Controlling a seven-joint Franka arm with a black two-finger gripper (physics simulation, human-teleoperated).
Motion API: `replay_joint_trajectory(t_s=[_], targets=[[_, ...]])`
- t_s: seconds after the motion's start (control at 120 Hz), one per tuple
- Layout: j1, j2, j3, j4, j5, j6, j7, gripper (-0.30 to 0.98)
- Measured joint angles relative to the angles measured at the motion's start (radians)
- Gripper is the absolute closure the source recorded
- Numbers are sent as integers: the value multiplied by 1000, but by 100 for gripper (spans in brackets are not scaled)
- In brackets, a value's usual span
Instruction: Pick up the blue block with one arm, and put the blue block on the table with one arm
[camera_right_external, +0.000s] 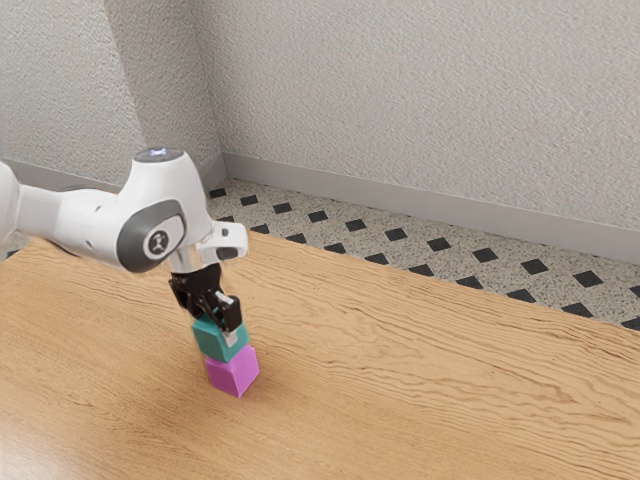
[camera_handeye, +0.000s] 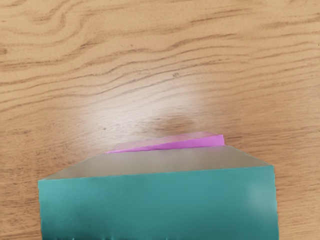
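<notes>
In the exterior view my gripper (camera_right_external: 221, 328) points down at the teal-blue block (camera_right_external: 216, 340), low over its top and partly in front of it. Directly beneath that block is a pink-purple block (camera_right_external: 234, 372), set slightly toward the exterior view's right and turned a little differently. The two blocks appear to touch. Seen from the wrist, the blue block (camera_handeye: 160, 205) is large and close under the hand, and a thin strip of the pink block (camera_handeye: 200, 142) peeks out past its far bottom edge. The blue block's far side is hidden.
The wooden table (camera_right_external: 430, 370) extends around the stack, with its back edge running behind the hand. Beyond that edge lie a speckled floor with dark diamonds (camera_right_external: 397, 234) and a textured wall (camera_right_external: 420, 90). The arm comes in from the exterior view's left.
</notes>
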Motion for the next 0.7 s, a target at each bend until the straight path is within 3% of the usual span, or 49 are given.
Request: replay_joint_trajectory(t_s=[0.267,0.7], targets=[[44,-23,5,37,28,-1,-17,43],[137,93,8,75,51,-1,-45,45]])
